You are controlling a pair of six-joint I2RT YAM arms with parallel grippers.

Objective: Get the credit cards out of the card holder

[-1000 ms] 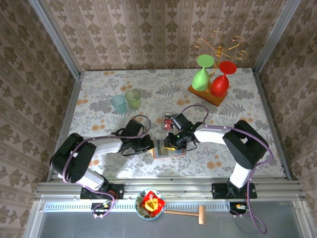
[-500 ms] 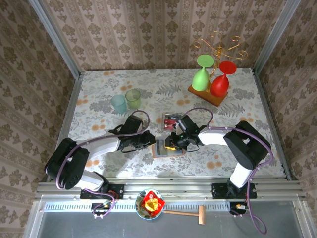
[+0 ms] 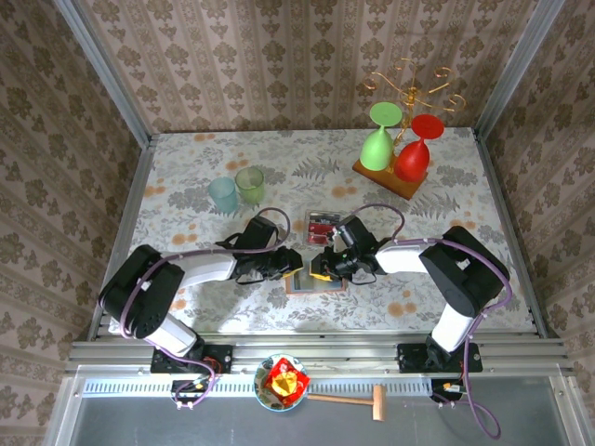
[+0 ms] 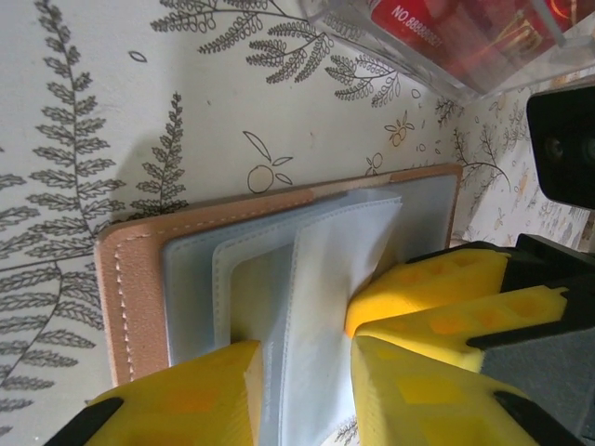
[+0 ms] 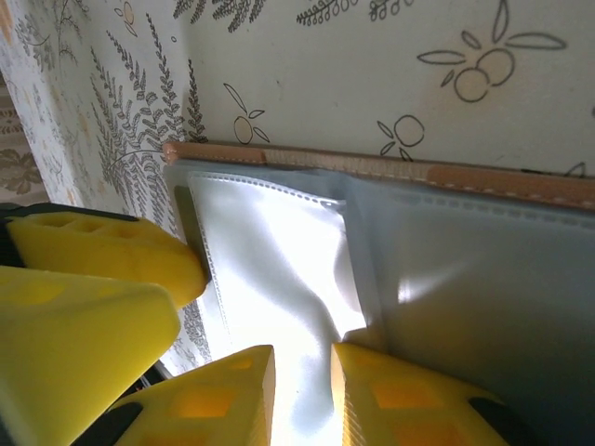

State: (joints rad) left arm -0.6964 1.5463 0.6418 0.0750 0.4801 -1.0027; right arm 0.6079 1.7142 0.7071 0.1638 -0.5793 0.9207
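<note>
Overhead, both arms reach inward from their bases and meet at mid-table, the left gripper and right gripper facing each other over the card holder, which lies open and flat on the patterned table. Just behind it sits a clear box of red credit cards. The left wrist view adds detail: a salmon stitched border, grey-blue pockets, and a clear sleeve raised off the pockets and running into the left gripper, whose jaws stand apart around it. A red card printed with digits shows through the box wall at the upper edge. The right wrist view shows the same sleeve entering the narrow gap of the right gripper; whether those jaws press it cannot be told. Both grippers are held low, fingertips close together at the holder's left edge.
</note>
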